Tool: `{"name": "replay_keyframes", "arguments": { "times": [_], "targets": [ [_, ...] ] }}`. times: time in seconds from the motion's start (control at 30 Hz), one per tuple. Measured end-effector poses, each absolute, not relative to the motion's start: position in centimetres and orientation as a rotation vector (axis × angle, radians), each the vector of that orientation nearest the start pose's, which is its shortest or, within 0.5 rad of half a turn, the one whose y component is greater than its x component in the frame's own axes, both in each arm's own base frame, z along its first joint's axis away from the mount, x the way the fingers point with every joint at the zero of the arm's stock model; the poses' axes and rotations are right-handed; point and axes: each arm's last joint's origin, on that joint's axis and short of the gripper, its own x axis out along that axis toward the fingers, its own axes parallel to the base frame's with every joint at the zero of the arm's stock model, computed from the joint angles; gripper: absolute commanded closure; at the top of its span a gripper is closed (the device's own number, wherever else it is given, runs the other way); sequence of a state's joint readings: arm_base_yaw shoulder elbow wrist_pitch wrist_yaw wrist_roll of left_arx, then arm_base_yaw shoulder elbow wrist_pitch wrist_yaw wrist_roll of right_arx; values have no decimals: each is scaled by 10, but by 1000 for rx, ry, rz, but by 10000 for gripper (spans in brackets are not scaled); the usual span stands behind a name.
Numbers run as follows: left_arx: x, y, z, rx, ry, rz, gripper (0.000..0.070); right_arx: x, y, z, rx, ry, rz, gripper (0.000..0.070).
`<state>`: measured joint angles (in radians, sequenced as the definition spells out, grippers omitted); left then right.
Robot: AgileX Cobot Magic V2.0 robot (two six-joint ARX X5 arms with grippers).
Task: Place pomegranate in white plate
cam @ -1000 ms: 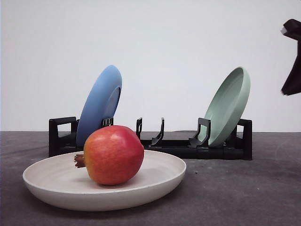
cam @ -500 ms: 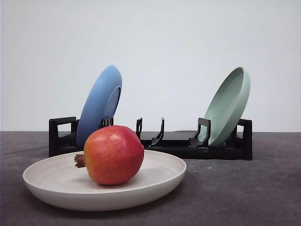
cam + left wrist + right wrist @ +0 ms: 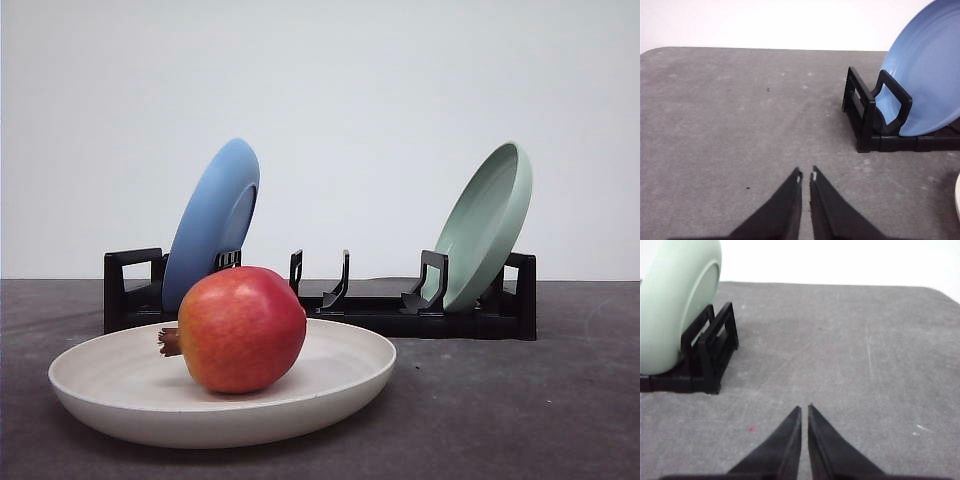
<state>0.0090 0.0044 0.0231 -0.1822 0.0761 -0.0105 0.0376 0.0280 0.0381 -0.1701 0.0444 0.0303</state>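
Pomegranate, the round glossy red one with the orange blush (image 3: 243,328), is sitting inside the wide shallow cream-white matte plate (image 3: 345,385), a bit off-centre, brown crown stub pointing sideways. Looks to me like the job is basically done.

Both hands are away from it. The left hand (image 3: 806,176) has its black fingers pressed nearly together with nothing between them, hovering over bare grey worktop (image 3: 730,125) beside the end of the black plastic dish rack (image 3: 867,117) that props the tilted blue plate (image 3: 927,75). The right hand (image 3: 804,409) is the same story, closed and empty, near the rack's other end where the pale green plate (image 3: 672,300) leans.

What could still go wrong, my guess: the fruit is round and only rests on a smooth dished surface, so any bump to the white plate or the worktop could roll it toward the rim. An arm swinging home past the rack could also clip a leaning plate and tip it forward onto the white plate.
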Motion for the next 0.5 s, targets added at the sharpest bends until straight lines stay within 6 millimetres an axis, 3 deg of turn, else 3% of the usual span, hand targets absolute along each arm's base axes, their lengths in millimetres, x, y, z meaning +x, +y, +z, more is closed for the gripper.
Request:
{"name": "replay_keyframes", "arguments": {
  "times": [0.5],
  "targets": [
    [95,-1,153,-17,164,-66,694,96,3,153,25,151,9,683]
  ]
}}
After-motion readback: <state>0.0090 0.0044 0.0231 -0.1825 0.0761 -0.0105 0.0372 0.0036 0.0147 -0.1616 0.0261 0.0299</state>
